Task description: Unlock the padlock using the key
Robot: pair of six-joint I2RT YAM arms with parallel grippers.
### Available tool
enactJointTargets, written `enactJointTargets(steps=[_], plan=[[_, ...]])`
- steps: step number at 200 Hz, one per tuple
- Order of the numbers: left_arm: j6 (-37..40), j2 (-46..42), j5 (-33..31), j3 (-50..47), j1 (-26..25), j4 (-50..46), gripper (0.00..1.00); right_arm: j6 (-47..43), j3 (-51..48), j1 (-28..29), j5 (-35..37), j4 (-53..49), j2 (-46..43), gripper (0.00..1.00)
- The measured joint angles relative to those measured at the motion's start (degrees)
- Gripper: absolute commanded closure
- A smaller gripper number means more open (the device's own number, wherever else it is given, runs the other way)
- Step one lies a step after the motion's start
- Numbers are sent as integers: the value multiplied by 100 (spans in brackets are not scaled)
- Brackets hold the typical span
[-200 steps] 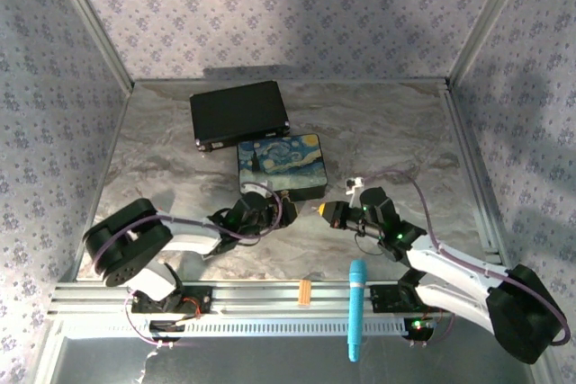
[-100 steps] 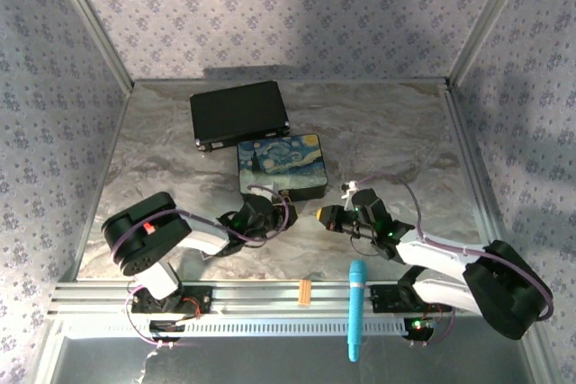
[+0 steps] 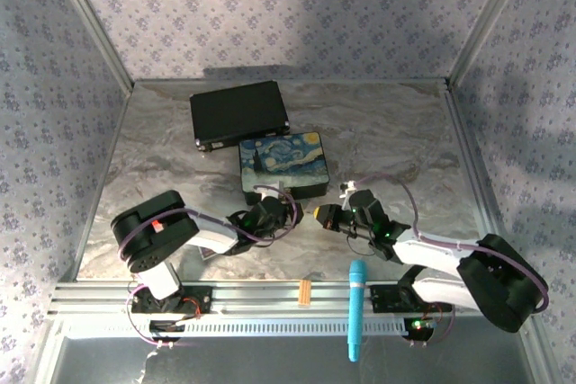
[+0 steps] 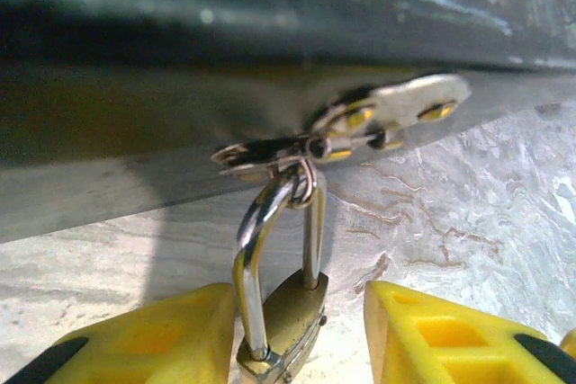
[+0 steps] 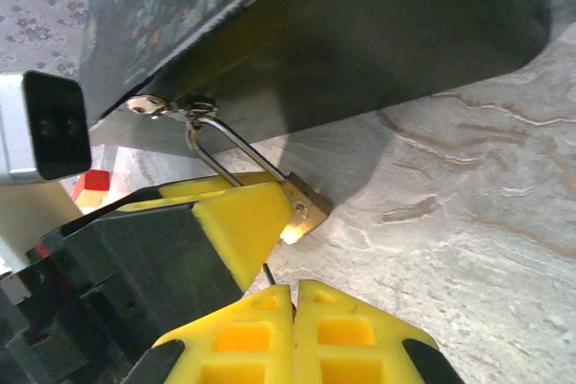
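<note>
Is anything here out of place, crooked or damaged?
Nothing looks damaged or spilled. One oddity: a light-blue stick lies across the metal rail at the near edge, off the marble surface.

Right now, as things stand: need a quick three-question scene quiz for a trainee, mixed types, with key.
1. The tiny brass padlock with the thin silver shackle hangs from: A) a black flat case; B) the metal clasp of the Starry-Night painted box; C) a teal tool handle.
2. True or false: the yellow fingers of the right gripper stand wide apart.
3. Which gripper's fingers flank the padlock's body?
Key: 1 B. 2 False: the right gripper is shut, a thin dark sliver, apparently the slim metal key, poking out. 3 The left gripper.
</note>
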Motion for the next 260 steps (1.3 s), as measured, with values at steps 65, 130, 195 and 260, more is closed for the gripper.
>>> enactJointTargets(steps=[65, 130, 195, 260], plan=[[-116, 111, -127, 107, -26, -90, 90, 280, -72, 33, 144, 223, 289, 100], [-802, -59, 186, -15, 4, 103, 91, 1598, -297, 31, -83, 1235, 938, 100], [-1338, -293, 459, -162, 114, 245, 91, 2223, -400, -293, -595, 2245, 1482, 100], [-1687, -487, 529, -197, 179, 232, 91, 2605, -439, -352, -973, 3283, 2192, 100]])
